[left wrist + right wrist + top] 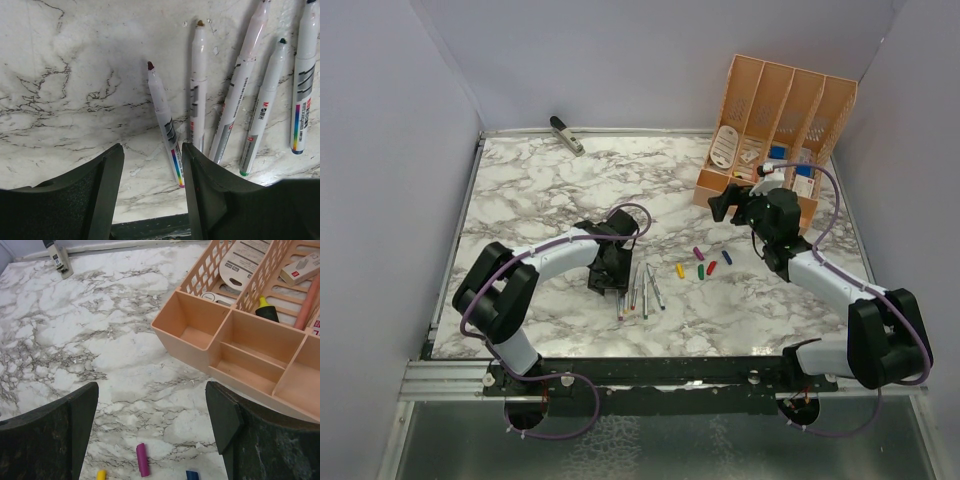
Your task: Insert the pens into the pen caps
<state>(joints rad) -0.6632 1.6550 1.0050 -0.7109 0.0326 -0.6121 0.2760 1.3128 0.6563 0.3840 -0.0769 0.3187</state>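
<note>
Several silver-grey pens (640, 290) lie side by side on the marble table. My left gripper (609, 281) is open just left of them. In the left wrist view the left gripper (152, 167) straddles the tail of the purple-ended pen (165, 125), which lies close to the right finger; the other pens (240, 85) lie to its right. The caps lie loose: yellow (680, 269), purple (698, 253), green (701, 271), red (712, 267), blue (727, 256). My right gripper (728, 205) is open and empty, above and behind the caps; its wrist view shows the purple cap (142, 459) near the bottom edge.
An orange desk organizer (775, 130) with stationery stands at the back right, close to the right gripper; it also shows in the right wrist view (220, 347). A grey-black stapler-like tool (566, 134) lies at the far edge. Purple walls enclose the table.
</note>
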